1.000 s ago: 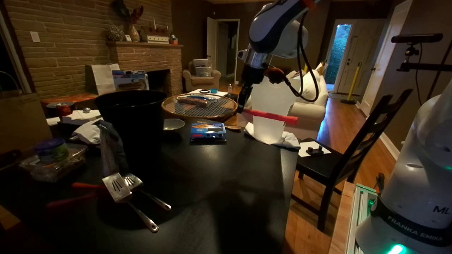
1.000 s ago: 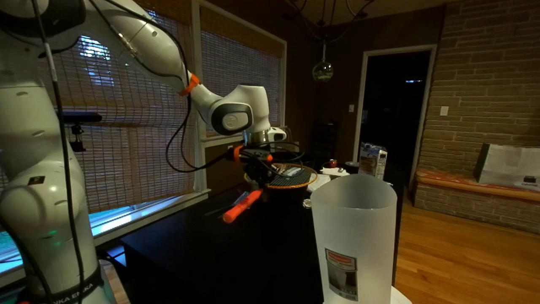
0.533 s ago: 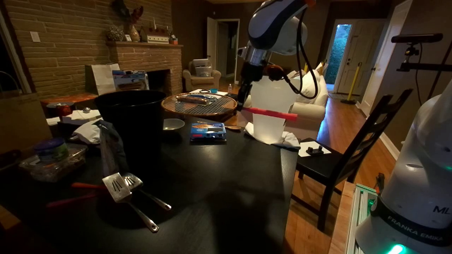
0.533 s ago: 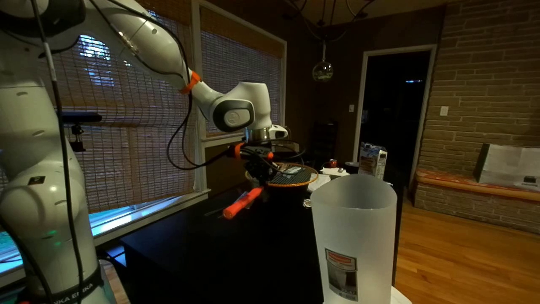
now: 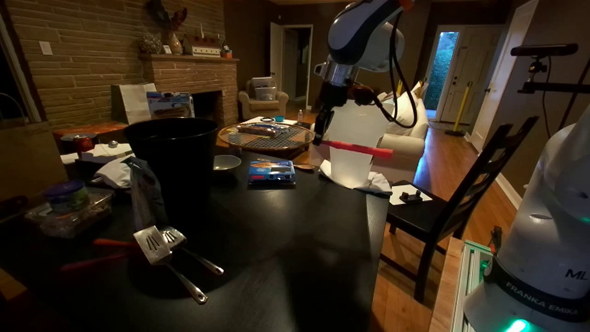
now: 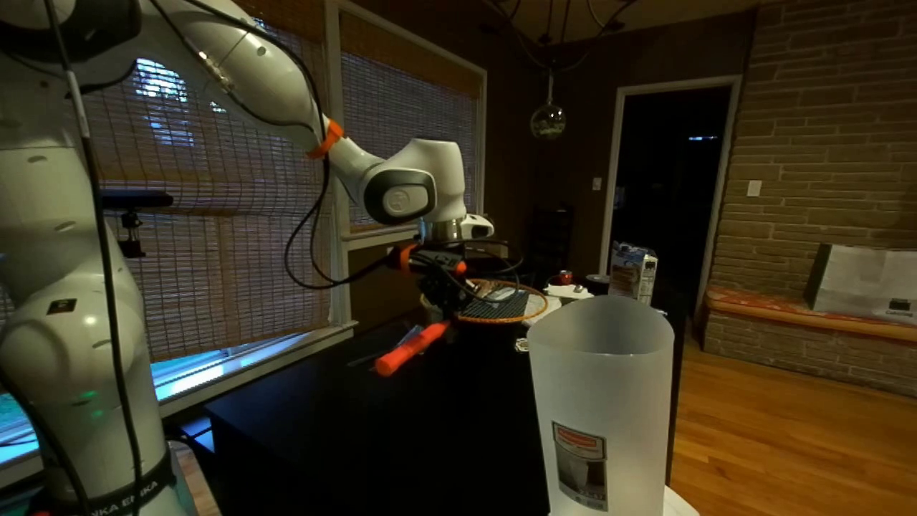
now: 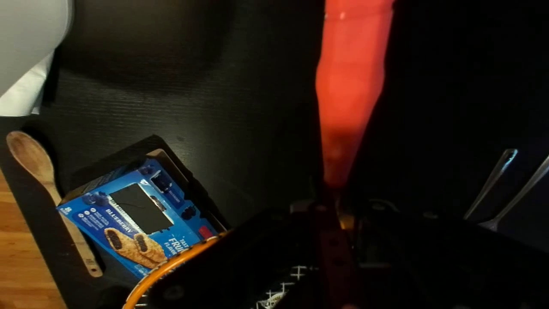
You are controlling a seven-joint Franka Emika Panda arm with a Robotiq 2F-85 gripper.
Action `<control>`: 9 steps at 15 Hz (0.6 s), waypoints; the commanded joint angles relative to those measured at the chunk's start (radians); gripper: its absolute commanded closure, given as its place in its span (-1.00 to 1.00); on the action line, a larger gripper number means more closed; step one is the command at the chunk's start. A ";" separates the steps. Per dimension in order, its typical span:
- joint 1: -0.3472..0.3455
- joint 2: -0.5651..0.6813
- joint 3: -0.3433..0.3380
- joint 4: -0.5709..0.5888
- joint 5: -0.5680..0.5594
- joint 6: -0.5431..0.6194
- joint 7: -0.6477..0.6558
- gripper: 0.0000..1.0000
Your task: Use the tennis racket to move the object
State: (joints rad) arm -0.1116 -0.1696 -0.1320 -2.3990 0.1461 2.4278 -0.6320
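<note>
On the netting, toward the hoop's far edge in an exterior view, lies a small flat packet (image 5: 259, 131), bluish-white with a reddish-brown part. Under it is a tennis racket (image 5: 295, 139) with a round, thin orange rim and a straight red handle, held above a black wood-grained table (image 5: 258, 240). The black gripper (image 5: 319, 141) is clamped on the handle, at the end nearest the hoop. In the wrist view a blue cardboard box (image 7: 92, 223) printed with pastries sits near the table's edge, a pale wooden spoon (image 7: 34, 159) between box and edge. A frosted white plastic bin (image 6: 609, 401) stands near a table corner. Beside a tall black bin (image 5: 184, 180), two slotted metal spatulas (image 5: 152, 246) lie with heads overlapping.
</note>
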 commanded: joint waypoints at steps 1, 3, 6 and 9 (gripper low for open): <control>0.006 -0.035 -0.022 0.001 -0.025 -0.032 0.025 0.94; 0.006 -0.042 -0.027 0.001 -0.024 -0.035 0.024 0.94; 0.006 -0.057 -0.034 0.008 -0.020 -0.041 0.024 0.94; 0.008 -0.074 -0.038 0.014 -0.022 -0.046 0.029 0.94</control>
State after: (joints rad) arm -0.1123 -0.2028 -0.1567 -2.3975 0.1461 2.4196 -0.6317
